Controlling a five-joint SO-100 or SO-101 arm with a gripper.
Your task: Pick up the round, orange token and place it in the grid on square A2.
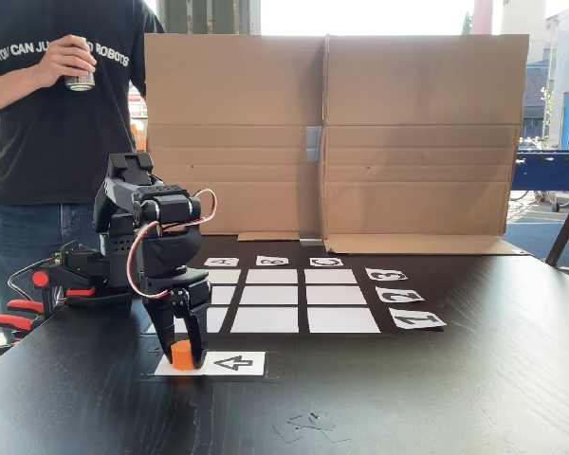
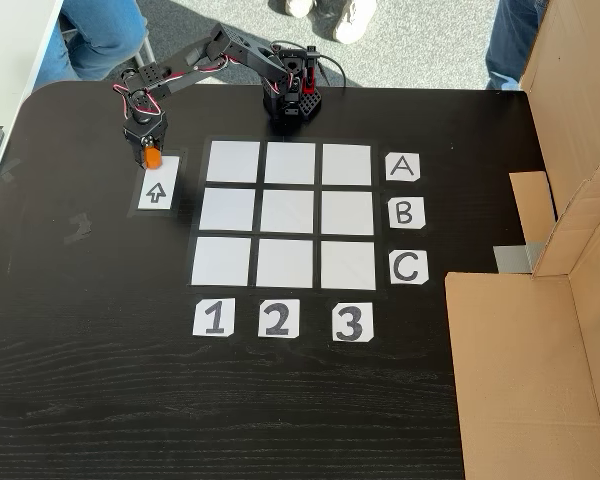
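The round, orange token (image 1: 181, 354) stands on the end of a white card with a black arrow (image 1: 232, 363), at the table's front left in this fixed view. My gripper (image 1: 184, 361) points straight down over it, one black finger on each side, closed against the token. In a fixed view from above, the token (image 2: 153, 157) shows just under the gripper (image 2: 151, 153), left of the grid (image 2: 288, 214). Square A2 (image 2: 290, 163) is the middle cell of the row tagged A; it lies bare, also seen as square A2 (image 1: 225, 295) just behind the gripper.
A tall cardboard wall (image 1: 332, 133) stands at the table's far edge. A person (image 1: 57, 114) holding a can stands behind the arm's base (image 1: 71, 275), which orange clamps fix to the table. Letter tags (image 2: 404, 212) and number tags (image 2: 276, 319) border the grid.
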